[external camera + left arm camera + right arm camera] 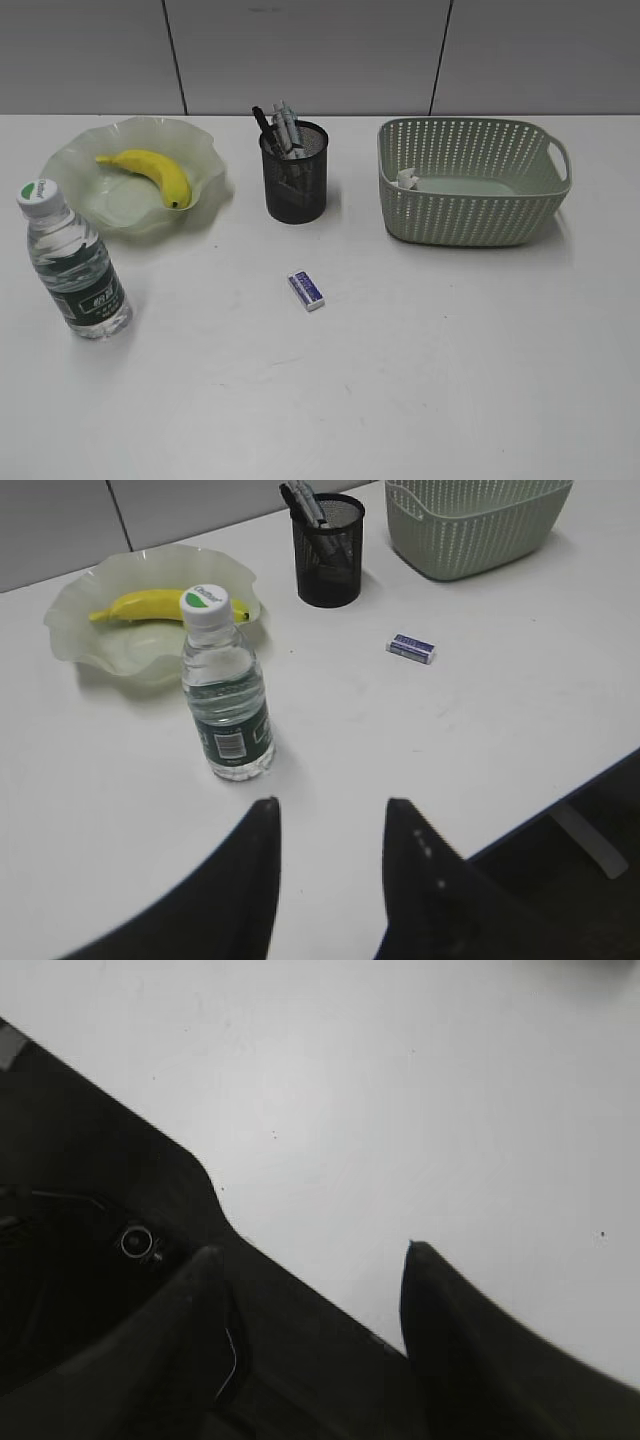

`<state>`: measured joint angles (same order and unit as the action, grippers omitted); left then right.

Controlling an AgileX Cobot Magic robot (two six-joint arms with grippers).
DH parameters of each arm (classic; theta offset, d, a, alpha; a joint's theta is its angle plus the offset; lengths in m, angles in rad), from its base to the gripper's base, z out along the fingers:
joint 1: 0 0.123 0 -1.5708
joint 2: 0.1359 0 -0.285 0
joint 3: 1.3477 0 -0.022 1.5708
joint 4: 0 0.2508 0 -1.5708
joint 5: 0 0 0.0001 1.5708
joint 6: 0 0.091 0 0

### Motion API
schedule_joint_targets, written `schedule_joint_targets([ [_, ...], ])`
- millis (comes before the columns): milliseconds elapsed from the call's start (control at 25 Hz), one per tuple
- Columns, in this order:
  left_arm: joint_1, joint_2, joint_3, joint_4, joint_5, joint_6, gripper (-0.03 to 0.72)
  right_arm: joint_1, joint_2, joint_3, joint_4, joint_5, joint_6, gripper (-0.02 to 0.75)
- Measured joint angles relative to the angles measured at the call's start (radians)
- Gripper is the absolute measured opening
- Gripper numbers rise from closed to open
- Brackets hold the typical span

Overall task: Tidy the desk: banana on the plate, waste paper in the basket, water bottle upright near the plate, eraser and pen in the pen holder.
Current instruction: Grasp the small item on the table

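From the front, only the eraser (307,290) is left out, flat on open desk (450,380) before the pen holder (295,172); pinch its narrow sides. The left gripper (328,865) hangs empty, part open, short of the bottle (226,690), near the desk's edge. The right gripper (310,1310) is wider, empty, over the edge.

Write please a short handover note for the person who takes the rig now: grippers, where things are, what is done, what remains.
Left gripper: open, empty, hanging short of the water bottle.
Right gripper: open, empty, at the desk edge.
Done: banana on the plate; bottle upright near the plate; pens in the pen holder; waste paper in the basket.
Left: the eraser lies on the desk in front of the holder; put it in.
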<state>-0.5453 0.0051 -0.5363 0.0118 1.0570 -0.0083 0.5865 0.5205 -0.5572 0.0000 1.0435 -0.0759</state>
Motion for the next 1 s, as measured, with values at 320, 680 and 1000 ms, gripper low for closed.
schedule_joint_targets([
  [320,0.000,0.232,-0.036,-0.050,-0.099,0.008,0.260,0.000,-0.400,0.046,-0.010,-0.002,0.003,0.446],
  [680,-0.004,0.980,-0.261,-0.274,-0.401,0.089,0.259,0.000,-0.527,0.048,-0.014,-0.002,0.003,0.446],
  [1000,-0.116,1.589,-0.688,-0.305,-0.375,-0.089,0.259,0.000,-0.527,0.048,-0.016,-0.002,0.004,0.446],
])
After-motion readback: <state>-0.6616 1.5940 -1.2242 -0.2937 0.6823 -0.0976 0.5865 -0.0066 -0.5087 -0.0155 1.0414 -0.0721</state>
